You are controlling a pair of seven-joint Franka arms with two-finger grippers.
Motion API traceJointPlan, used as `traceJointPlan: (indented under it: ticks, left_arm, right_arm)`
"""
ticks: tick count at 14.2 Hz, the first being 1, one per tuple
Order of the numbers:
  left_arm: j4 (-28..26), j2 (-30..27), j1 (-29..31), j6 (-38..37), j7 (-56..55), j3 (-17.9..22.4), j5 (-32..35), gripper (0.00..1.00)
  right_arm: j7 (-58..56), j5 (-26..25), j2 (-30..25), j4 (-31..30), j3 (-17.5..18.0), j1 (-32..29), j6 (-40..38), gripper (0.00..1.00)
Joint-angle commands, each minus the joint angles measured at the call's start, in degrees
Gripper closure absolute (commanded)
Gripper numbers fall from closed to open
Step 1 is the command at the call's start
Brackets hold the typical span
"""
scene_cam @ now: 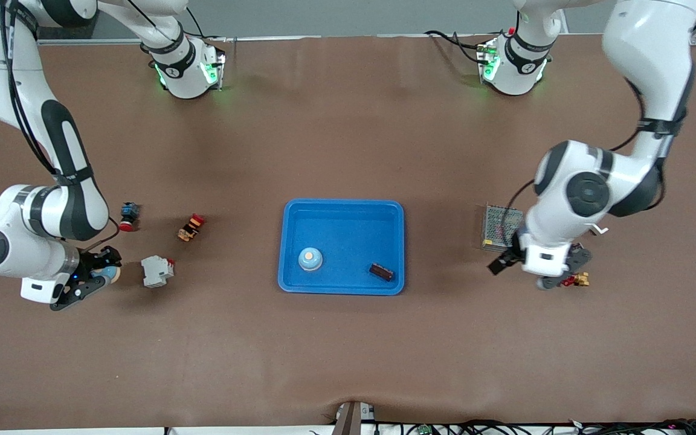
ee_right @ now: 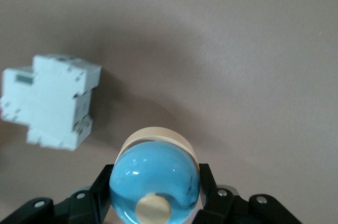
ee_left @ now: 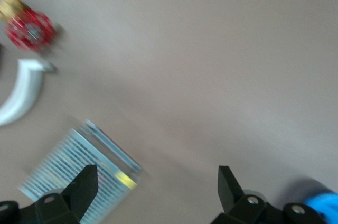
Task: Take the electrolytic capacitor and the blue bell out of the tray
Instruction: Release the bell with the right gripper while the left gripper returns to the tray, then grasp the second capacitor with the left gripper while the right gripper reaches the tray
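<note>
Between right end effector (ee_right: 154,195) fingers (shut): bell (ee_right: 154,179)

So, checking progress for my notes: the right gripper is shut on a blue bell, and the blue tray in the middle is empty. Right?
Not quite. The right gripper is shut on a blue bell, but the tray is not empty: the front view shows another bell and a small dark part in it.
</note>
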Motion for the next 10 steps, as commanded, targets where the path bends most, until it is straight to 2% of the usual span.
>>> traceJointPlan:
  ticks: [1, 4, 7, 10]
  left_arm:
    - [5.74, 3.95, -5.25, -1.08, -8.65, 0.32, 0.98, 0.0]
    - [11.19, 9.21, -11.31, -1.0, -17.09, 0.58, 1.16, 0.0]
    - [19.09, 15.19, -16.23, -1.0, -24.56, 1.46, 1.25, 0.0]
    - [23.41, 18.98, -20.53, -0.3, -29.49, 3.29, 1.25, 0.0]
  right_arm:
    - [-0.62, -0.31, 2.64, 1.47, 0.89, -1.01, 3.03, 0.64]
    - [-0.44, -0.14, 3.88, 1.47, 0.89, -1.1, 5.05, 0.63]
    - [-0.44, 0.04, 5.11, 1.47, 0.97, -1.71, 5.59, 0.61]
    - [-0.53, 1.62, 5.64, 1.47, 0.97, -1.97, 5.94, 0.57]
